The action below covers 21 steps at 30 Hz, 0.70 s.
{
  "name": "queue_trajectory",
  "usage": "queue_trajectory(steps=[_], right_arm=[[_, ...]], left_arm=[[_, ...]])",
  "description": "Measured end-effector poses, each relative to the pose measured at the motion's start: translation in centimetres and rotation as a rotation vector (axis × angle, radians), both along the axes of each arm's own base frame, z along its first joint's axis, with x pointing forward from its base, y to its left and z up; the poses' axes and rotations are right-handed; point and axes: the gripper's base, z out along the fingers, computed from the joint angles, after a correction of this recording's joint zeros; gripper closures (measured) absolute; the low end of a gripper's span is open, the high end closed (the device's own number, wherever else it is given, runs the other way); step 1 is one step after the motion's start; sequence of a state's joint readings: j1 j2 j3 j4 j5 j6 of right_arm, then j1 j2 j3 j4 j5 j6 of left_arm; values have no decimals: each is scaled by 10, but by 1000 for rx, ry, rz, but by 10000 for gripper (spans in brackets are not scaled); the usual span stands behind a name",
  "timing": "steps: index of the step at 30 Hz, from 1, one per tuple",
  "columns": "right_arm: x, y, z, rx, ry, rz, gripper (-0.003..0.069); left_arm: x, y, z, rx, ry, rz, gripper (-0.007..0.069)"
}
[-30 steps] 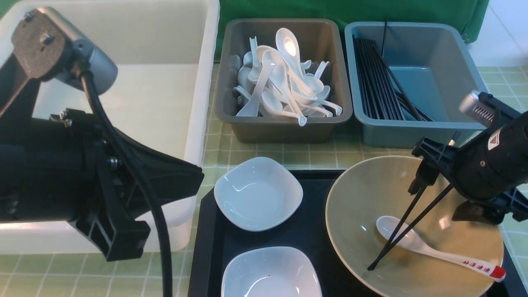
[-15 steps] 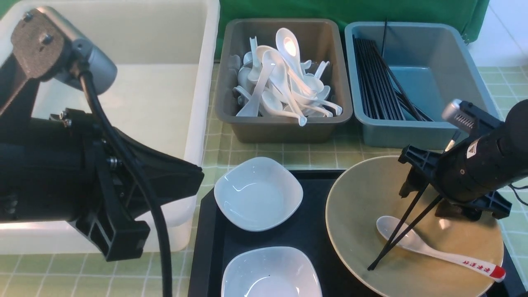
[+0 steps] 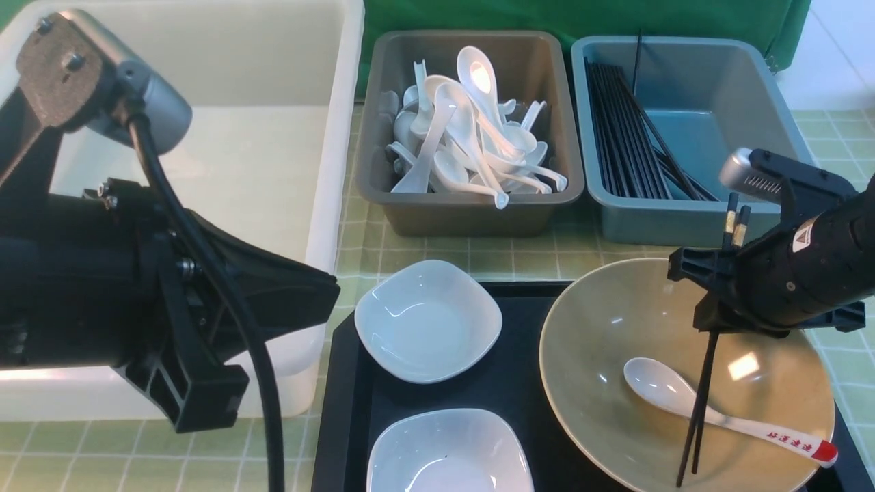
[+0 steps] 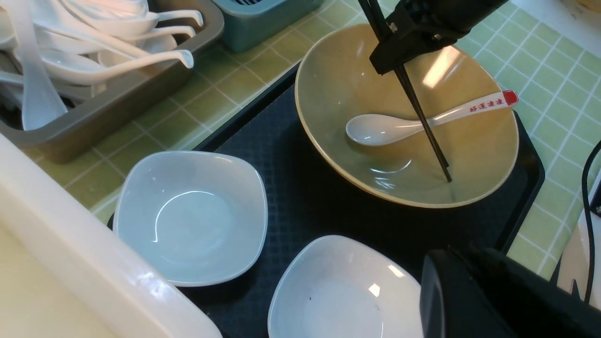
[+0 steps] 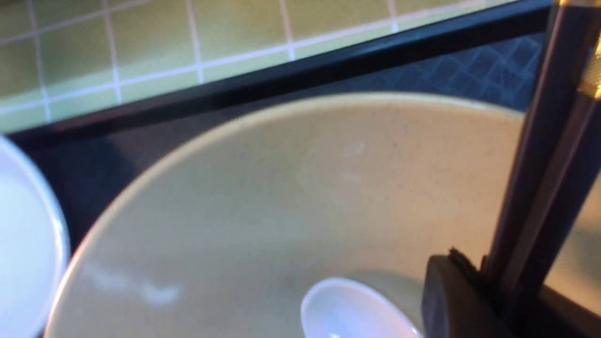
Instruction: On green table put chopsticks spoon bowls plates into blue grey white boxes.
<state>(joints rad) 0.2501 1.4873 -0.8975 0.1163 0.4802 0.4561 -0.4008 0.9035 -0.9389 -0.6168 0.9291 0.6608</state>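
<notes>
My right gripper (image 3: 714, 301) is shut on the black chopsticks (image 3: 698, 403), which stand nearly upright side by side, gold-banded ends up and tips low inside the tan bowl (image 3: 601, 342). The red-tipped white spoon (image 3: 683, 403) lies in that bowl behind the sticks. Two white plates (image 3: 427, 321) (image 3: 448, 454) sit on the black tray, left of the bowl. My left gripper (image 3: 202, 400) hangs shut and empty in front of the white box (image 3: 273, 68). The grey box (image 3: 472, 212) and the blue box (image 3: 690, 225) stand at the back of the green table (image 3: 478, 260).
The black tray (image 3: 519, 396) carries the bowl and both plates. The grey box holds several plain white spoons (image 3: 472, 137); the blue box holds several black chopsticks (image 3: 622, 137). A green curtain hangs behind the boxes.
My right gripper has closed on the chopsticks. The sticks, crossed and slanted before, now lie together and stand steeper. The left arm has not moved.
</notes>
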Motion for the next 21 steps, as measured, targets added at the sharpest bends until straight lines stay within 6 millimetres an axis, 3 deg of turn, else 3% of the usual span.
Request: queue_trajectory(steps=[12,21], right_arm=[[6,4,31,-48,90,133,602],[44,15,58,-47,97,162,602]], left_arm=[[1,0,1,-9,-10,9,624],[1,-1,2,-33,-10,13,624]])
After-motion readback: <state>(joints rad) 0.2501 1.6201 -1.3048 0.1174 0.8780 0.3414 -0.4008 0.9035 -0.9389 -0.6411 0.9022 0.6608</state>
